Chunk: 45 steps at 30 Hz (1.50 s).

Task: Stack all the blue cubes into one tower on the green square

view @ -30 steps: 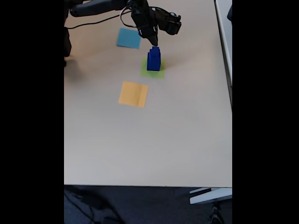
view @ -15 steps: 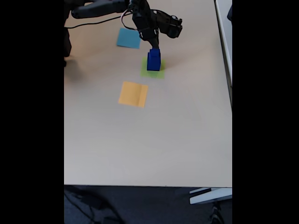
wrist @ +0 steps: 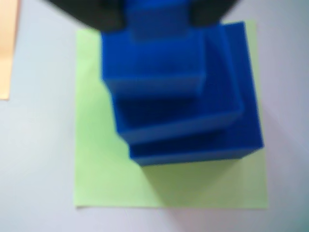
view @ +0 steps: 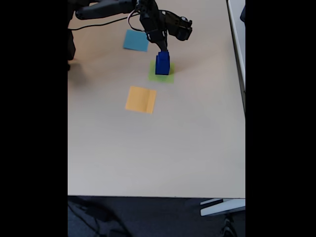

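Four blue cubes stand stacked on the green square [wrist: 111,179] [view: 168,78]. In the wrist view the large cube [wrist: 241,121] is at the bottom, the medium cube [wrist: 164,113] sits on it, the small cube sits on that, and the smallest cube [wrist: 157,26] is on top. The tower [view: 162,64] sits toward the top part of the square in the wrist view. My gripper [wrist: 157,12] [view: 163,50] hangs directly over the tower, its dark fingers [wrist: 91,14] pressed against both sides of the smallest cube. The stack looks slightly stepped, not flush.
An orange-yellow paper square [view: 140,99] [wrist: 7,48] lies in front of the tower and a light-blue one [view: 136,40] behind it to the left. The arm [view: 113,7] reaches in from the top left. The beige table [view: 158,158] is bare toward the front.
The gripper shifted a little with the smallest cube, which now rests on the small cube. Nothing has moved in the last half second.
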Each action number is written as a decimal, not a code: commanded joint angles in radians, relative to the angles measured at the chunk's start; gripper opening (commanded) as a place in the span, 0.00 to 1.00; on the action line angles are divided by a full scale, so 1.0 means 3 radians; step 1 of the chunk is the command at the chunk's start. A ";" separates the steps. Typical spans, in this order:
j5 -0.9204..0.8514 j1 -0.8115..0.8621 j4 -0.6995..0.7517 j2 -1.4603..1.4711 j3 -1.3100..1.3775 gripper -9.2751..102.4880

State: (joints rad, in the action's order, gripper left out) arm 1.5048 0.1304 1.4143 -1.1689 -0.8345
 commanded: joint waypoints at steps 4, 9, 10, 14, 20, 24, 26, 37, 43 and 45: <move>0.0056 -0.0005 0.0010 -0.0056 0.0143 0.08; 0.0077 -0.0015 0.0000 -0.0041 0.0138 0.10; 0.0082 -0.0015 0.0000 -0.0041 0.0138 0.09; 0.0087 -0.0020 -0.0005 -0.0026 0.0138 0.08; 0.0107 -0.0036 0.0000 -0.0010 0.0138 0.08; 0.0118 -0.0041 0.0000 -0.0005 0.0138 0.08; 0.0118 -0.0041 0.0000 -0.0005 0.0138 0.08; 0.0118 -0.0041 0.0005 -0.0005 0.0138 0.09; 0.0123 -0.0041 0.0005 0.0000 0.0133 0.11; 0.0123 -0.0041 0.0005 0.0005 0.0133 0.11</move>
State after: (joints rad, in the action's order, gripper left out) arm 1.5294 0.1273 1.4143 -1.1551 -0.8345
